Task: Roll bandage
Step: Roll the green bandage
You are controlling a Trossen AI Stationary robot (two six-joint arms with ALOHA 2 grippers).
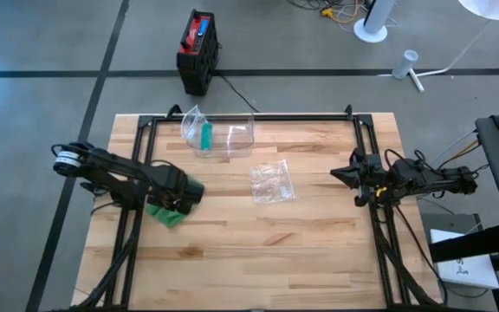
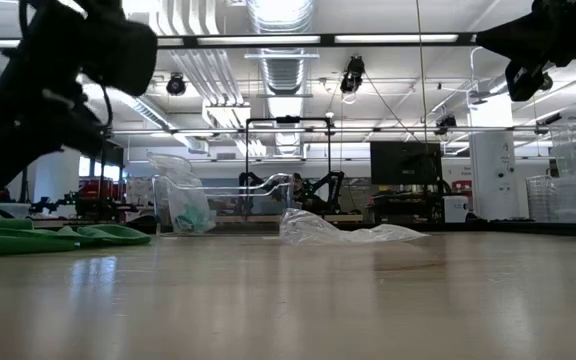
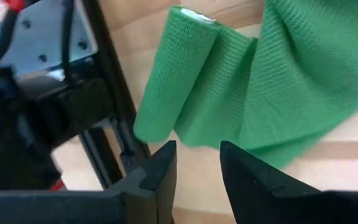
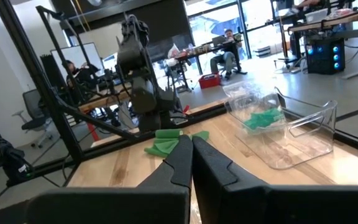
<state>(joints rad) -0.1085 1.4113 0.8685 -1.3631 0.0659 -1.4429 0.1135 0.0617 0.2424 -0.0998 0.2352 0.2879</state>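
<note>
Hovering left pincer (image 3: 194, 163), fingers slightly apart, empty, just above partly rolled green elastic bandage (image 3: 253, 87) lying on wooden table (image 1: 319, 243) near its left edge. Right pincer (image 4: 191, 149) together, idle at right side.

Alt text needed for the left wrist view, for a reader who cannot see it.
The left gripper hovers with its jaws slightly apart just short of a partly rolled green bandage lying on the wooden table. The bandage's loose tail spreads wide beside the roll, and a black metal frame runs alongside.
</note>
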